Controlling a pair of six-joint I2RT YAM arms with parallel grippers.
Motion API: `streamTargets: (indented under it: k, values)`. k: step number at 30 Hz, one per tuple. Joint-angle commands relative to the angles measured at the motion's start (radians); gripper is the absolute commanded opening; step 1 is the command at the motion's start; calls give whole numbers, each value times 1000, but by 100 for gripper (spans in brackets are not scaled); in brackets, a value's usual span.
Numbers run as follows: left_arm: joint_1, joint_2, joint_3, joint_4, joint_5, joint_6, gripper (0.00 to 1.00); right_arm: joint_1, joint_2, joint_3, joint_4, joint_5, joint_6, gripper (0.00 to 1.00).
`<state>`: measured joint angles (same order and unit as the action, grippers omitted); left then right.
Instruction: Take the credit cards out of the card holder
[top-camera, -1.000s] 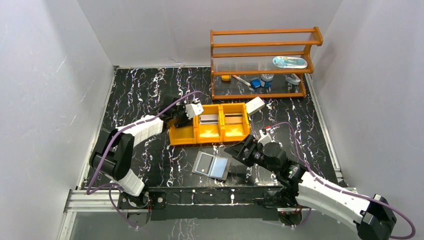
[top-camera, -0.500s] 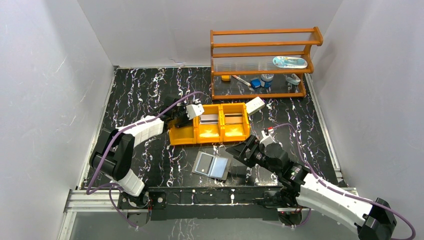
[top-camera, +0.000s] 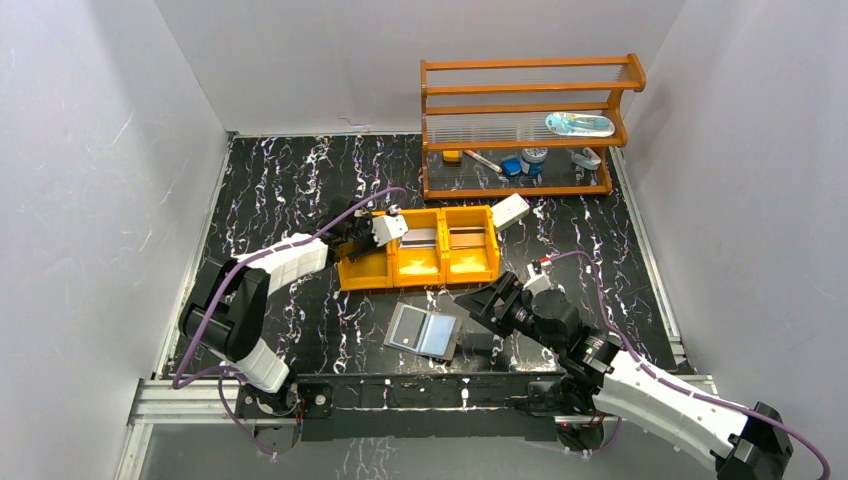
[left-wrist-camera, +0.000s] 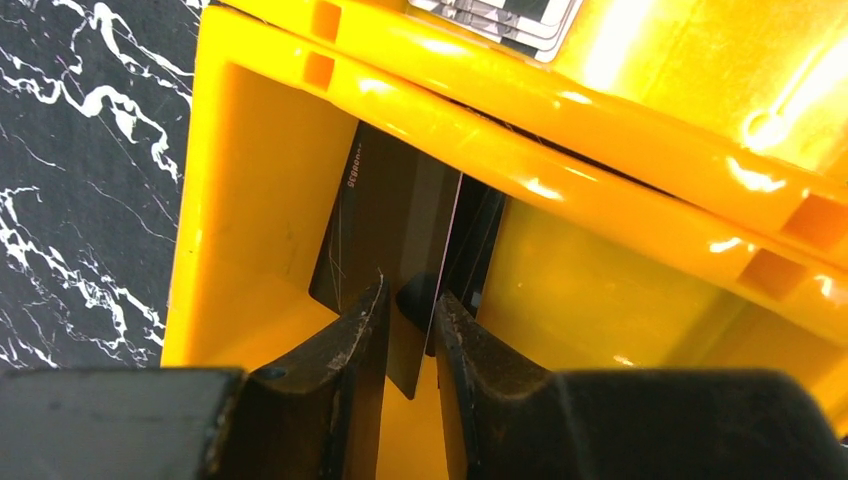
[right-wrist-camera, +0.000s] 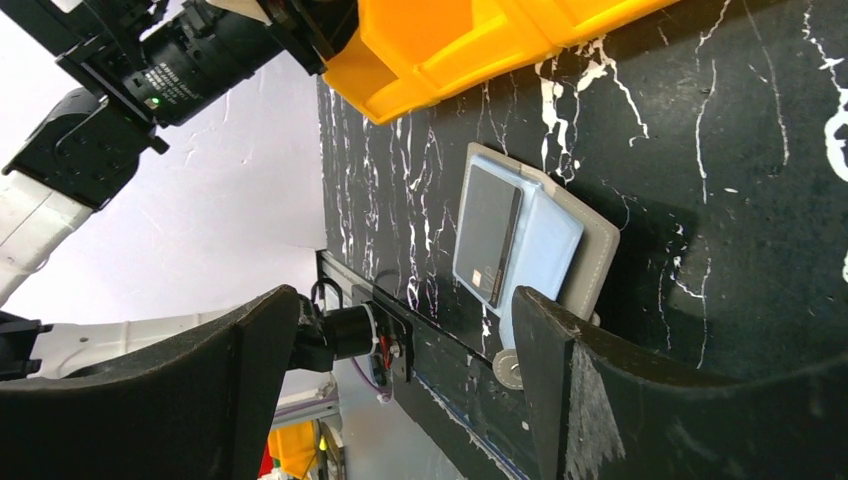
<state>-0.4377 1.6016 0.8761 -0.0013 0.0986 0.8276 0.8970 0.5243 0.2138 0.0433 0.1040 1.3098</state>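
The card holder (top-camera: 440, 336), grey with pale blue inner faces, is laid open at 6 o'clock from the orange tray (top-camera: 365, 277). A dark card (right-wrist-camera: 487, 235) is seen on one of its faces. The right gripper (right-wrist-camera: 405, 300) is spread wide at its 3 o'clock. A second dark card (left-wrist-camera: 385, 215) is stood in the tray's 9 o'clock compartment, unpinched between the slightly parted jaws of the left gripper (left-wrist-camera: 410, 310).

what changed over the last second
The left gripper eased its fingers apart and let go of the dark card, which now stands in the left bin of the orange tray. The right arm drew back slightly to the right, its gripper wide open as before. The wallet has not moved: it lies open on the table, one card in it.
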Motion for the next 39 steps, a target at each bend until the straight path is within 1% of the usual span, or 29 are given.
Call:
streamTargets:
  k: [1, 3, 6, 7, 13, 15, 18, 20, 22, 29, 34, 39]
  values:
    - [-4, -61, 8, -41, 40, -25, 23, -3, -10, -1, 12, 16, 11, 86]
    - [-4, -80, 8, -42, 48, -40, 24, -3, -10, -1, 12, 13, 12, 86]
    - [-4, -110, 0, -37, 50, -51, 31, -3, -9, 0, 13, 10, 14, 87]
    - [-4, -113, -7, -35, 49, -51, 32, -3, -8, 1, 13, 9, 14, 87]
    - [-4, -127, -27, -26, 53, -81, 32, -3, -12, 1, 5, 1, 18, 87]
    - [-4, -138, -26, -30, 82, -110, 32, -3, -12, 0, 4, 3, 21, 87]
    - [-4, -154, -24, -32, 118, -195, 33, -3, -10, -2, 6, 5, 22, 87]
    - [-4, -162, -34, -17, 121, -241, 35, -4, -9, -1, 6, 8, 23, 87]
    - [-4, -156, -50, -7, 104, -248, 36, -3, -8, -2, 6, 10, 23, 87]
    - [-4, -93, -49, -38, 53, -152, 36, -3, -9, -2, -9, 13, 27, 87]
    - [-4, -52, -39, -39, 20, -46, 38, -3, -11, -11, -10, 25, 34, 87]
    - [-4, -3, -20, -23, -40, -3, 38, -3, -13, -16, -10, 29, 40, 87]
